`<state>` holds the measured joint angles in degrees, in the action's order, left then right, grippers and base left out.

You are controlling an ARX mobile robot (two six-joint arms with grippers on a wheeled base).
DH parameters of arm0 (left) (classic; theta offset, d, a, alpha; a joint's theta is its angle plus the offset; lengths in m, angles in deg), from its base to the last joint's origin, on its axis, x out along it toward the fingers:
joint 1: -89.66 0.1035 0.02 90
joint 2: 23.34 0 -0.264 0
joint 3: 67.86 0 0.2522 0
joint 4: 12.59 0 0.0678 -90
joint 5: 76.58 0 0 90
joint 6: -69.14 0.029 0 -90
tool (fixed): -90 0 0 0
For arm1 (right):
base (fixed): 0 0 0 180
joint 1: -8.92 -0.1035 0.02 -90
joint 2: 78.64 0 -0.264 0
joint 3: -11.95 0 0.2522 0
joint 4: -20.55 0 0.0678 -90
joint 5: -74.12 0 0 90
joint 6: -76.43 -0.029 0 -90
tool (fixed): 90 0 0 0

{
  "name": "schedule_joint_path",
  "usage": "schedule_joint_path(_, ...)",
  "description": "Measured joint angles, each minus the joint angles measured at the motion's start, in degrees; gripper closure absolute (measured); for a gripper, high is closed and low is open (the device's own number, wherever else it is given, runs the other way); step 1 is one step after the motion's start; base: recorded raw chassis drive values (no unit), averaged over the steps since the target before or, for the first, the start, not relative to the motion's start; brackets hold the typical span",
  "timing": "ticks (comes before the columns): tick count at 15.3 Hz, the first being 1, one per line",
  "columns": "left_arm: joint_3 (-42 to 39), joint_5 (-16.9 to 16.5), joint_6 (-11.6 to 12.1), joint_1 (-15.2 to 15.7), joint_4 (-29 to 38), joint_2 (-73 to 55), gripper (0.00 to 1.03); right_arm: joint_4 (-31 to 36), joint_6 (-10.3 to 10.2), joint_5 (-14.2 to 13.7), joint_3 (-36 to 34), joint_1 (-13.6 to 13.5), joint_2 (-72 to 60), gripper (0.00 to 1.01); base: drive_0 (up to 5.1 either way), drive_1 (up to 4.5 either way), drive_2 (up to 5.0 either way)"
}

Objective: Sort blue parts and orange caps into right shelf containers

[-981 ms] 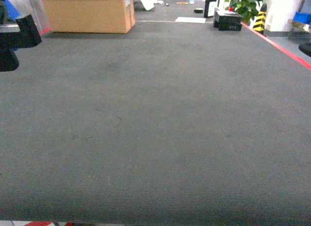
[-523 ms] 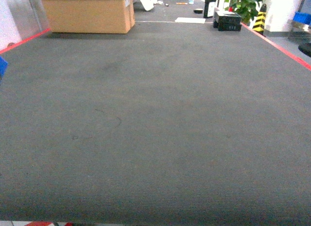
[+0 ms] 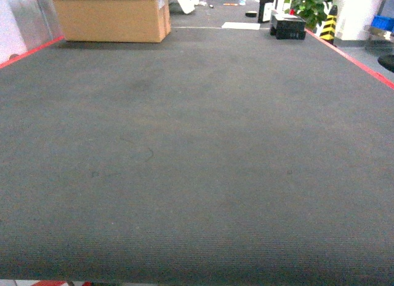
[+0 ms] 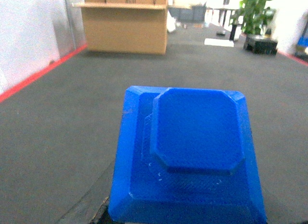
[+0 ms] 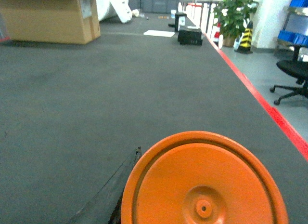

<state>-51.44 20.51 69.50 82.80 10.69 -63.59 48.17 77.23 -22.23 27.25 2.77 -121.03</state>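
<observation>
A bright blue part point(image 4: 190, 151) with a raised eight-sided top fills the lower left wrist view, held above the grey carpet. Only a dark sliver of a finger point(image 4: 89, 205) shows at its lower left. An orange cap point(image 5: 204, 185), round with a small centre hole, fills the bottom of the right wrist view, with a dark finger point(image 5: 111, 192) along its left side. Neither gripper appears in the head view. Blue crates point(image 5: 292, 37) sit on a shelf at the far right, small and distant.
Grey carpet point(image 3: 197, 163) stretches ahead, edged by red lines point(image 3: 357, 58). A large cardboard box point(image 3: 111, 15) stands at the far left. Black cases point(image 3: 287, 24), a plant point(image 5: 233, 12) and an office chair point(image 5: 293, 74) are at the far right.
A second ago the left gripper and a bit of blue showed at the head view's left edge. They slid out to the left and are gone from that view.
</observation>
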Motion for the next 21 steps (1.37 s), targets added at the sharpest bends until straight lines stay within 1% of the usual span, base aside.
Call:
schedule_joint_path(1, -1.5, -0.8, 0.0, 0.8, 1.8, 0.4, 0.59, -3.8, -0.1, 1.1, -0.8, 1.0, 1.8, 0.57, 0.0, 0.00, 0.0)
schedule_joint_path(2, -2.1, -3.7, 0.0, 2.8, -1.9, 2.4, 0.59, -5.5, -0.2, 5.7, -0.8, 5.1, 5.0, 0.57, 0.0, 0.00, 0.0)
schedule_joint_path(3, -2.1, -6.3, 0.0, 6.2, -3.5, 4.9, 0.59, -7.6, -0.3, 5.7, -0.8, 6.6, 7.9, 0.57, 0.0, 0.00, 0.0)
schedule_joint_path(4, -2.1, -6.1, -0.1, 7.2, -5.6, 8.2, 0.59, -10.0, -0.3, 6.0, -0.8, 6.5, 10.7, 0.57, 0.0, 0.00, 0.0)
schedule_joint_path(5, -2.1, -6.9, -0.2, 7.0, -7.4, 10.8, 0.59, -12.3, -0.3, 6.3, -0.8, 6.4, 12.7, 0.57, 0.0, 0.00, 0.0)
schedule_joint_path(6, -2.1, -7.1, -0.1, 6.8, -10.2, 12.8, 0.59, -14.3, -0.4, 6.3, -0.8, 6.1, 14.6, 0.57, 0.0, 0.00, 0.0)
schedule_joint_path(10, -2.1, -7.0, -0.2, 6.8, -17.2, 20.4, 0.59, -21.7, -0.4, 6.2, -0.8, 6.2, 22.6, 0.57, 0.0, 0.00, 0.0)
schedule_joint_path(14, -2.1, -7.0, -0.2, 6.8, -22.8, 25.9, 0.59, -27.1, -0.4, 6.2, -0.8, 6.2, 28.1, 0.57, 0.0, 0.00, 0.0)
schedule_joint_path(18, -2.1, -7.0, -0.2, 6.8, -26.9, 29.9, 0.59, -31.2, -0.4, 6.2, -0.8, 6.2, 32.2, 0.57, 0.0, 0.00, 0.0)
schedule_joint_path(19, -2.1, -7.1, -0.2, 6.8, -28.5, 31.1, 0.59, -33.8, -0.4, 6.2, -0.8, 6.2, 34.0, 0.57, 0.0, 0.00, 0.0)
schedule_joint_path(20, -2.1, -7.2, -0.1, 6.8, -36.5, 36.3, 0.59, -41.7, -0.4, 6.4, -0.8, 6.2, 39.5, 0.57, 0.0, 0.00, 0.0)
schedule_joint_path(21, -2.1, -7.1, -0.2, 6.8, -36.8, 40.0, 0.59, -40.6, -0.4, 6.4, -0.8, 6.2, 42.1, 0.57, 0.0, 0.00, 0.0)
